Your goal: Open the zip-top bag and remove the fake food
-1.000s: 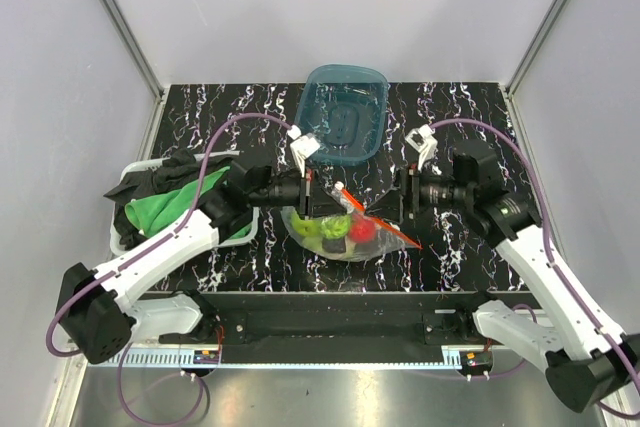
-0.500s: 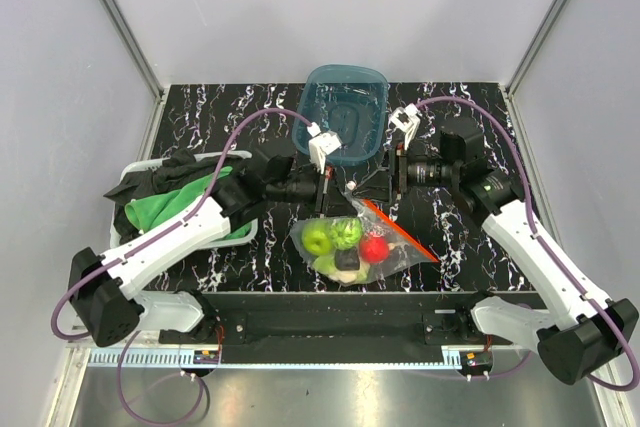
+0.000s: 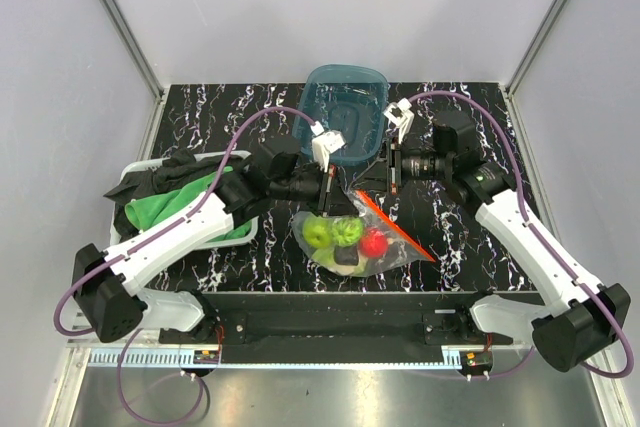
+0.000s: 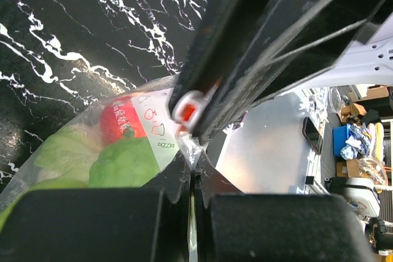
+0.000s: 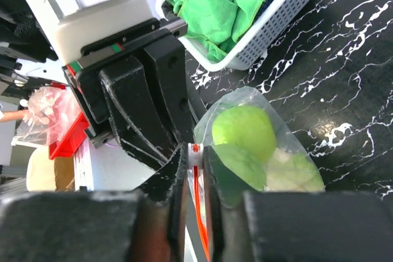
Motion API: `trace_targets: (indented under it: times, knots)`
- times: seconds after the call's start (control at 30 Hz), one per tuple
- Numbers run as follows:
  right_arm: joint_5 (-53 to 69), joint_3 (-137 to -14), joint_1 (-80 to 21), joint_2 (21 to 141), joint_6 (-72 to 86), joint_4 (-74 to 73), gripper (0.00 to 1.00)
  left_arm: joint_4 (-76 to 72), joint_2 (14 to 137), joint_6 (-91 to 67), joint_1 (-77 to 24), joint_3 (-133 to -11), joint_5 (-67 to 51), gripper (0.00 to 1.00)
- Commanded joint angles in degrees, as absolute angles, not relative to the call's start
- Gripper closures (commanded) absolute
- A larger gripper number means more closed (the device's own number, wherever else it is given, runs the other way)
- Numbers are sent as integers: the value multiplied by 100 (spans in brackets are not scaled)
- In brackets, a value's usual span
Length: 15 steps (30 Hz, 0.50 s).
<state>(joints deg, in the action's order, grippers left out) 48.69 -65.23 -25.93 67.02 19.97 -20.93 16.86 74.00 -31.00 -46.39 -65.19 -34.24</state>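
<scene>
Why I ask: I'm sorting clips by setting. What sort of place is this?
Probably a robotics lab test cell, not a kitchen: a marbled black table walled by white panels, a left arm and right arm bolted at its near edge, and fake food in a zip-top bag.

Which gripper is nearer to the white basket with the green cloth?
Left. The left gripper pinches the zip-top bag on the side toward the white basket; the right gripper pinches its white zip slider.

The left claw and right claw are black, on white-shelled arms (purple cables alongside).
</scene>
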Motion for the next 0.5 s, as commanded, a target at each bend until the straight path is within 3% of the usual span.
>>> trace_targets:
  times: [0.0,0.07,0.23,0.47]
  knots:
    - [4781,-6751,-2646,6610,1855,-2030,94,1494,7260,-3041,-4676,-6768,-3218,100]
    - [4738,-6663,-2646,6452,1837,-2022,100,1643,7172,-3102,-4623,-6741,-2911,100]
    - [4852,-6144,-2654,6091,1951,-1890,100,1522,6970,-3331,-4456,-6531,-2821,100]
    - [4930,-5879,-2646,5862,2390,-1424,100,615,6838,-3454,-4447,-6258,-3875,100]
